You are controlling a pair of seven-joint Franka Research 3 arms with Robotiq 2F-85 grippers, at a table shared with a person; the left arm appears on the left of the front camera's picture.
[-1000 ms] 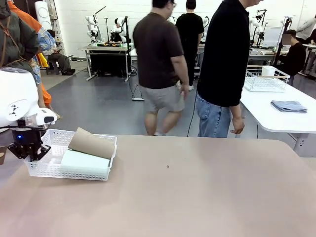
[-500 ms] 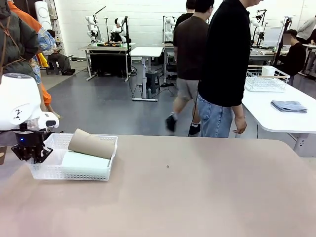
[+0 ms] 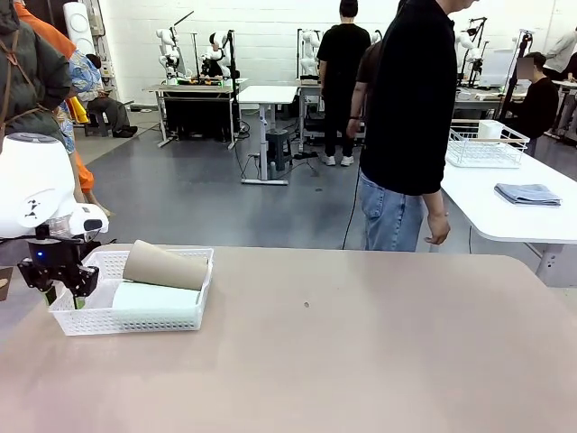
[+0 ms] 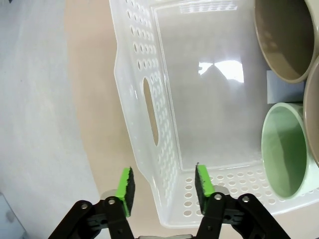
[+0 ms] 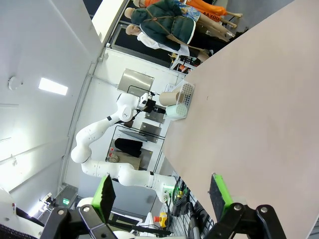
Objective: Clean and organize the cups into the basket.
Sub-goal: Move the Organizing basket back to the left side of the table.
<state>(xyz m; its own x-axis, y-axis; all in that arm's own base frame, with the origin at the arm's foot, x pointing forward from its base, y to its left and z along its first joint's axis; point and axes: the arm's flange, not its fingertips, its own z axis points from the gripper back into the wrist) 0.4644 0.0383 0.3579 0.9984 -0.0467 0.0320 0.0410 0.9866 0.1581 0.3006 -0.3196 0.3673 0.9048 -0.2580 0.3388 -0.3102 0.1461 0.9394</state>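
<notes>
The left gripper (image 4: 162, 188) has its fingers (image 4: 125, 185) spread wide and holding nothing. In the wrist view they straddle the near end wall of the white basket (image 4: 149, 124), one pad outside it and one just inside the corner. The basket sits at the counter's (image 3: 343, 361) left edge, close to the far left corner. Three cups lie on their sides inside it: the green cup (image 3: 155, 297) along the front wall, a brown cup along the far side, and another brown cup (image 3: 166, 265) resting on top of them, tilted. From the wrist, their open mouths face the gripper, green (image 4: 285, 149) nearer and brown (image 4: 286, 37) beyond.

With all three cups in the basket, the step in hand looks like letting go and backing clear. To do that well, the left arm should lift straight up until both pads clear the rim, and only then swing away. A sideways pull now would catch the inner pad on the wall and drag the light basket toward the counter edge. The upper brown cup is perched loosely, so any jolt could roll it; whether it touches the far wall is hard to tell from here.

The right gripper (image 5: 162, 191) hangs well apart from the basket, fingers wide and empty. A person (image 3: 410, 126) stands beyond the far edge of the counter.
</notes>
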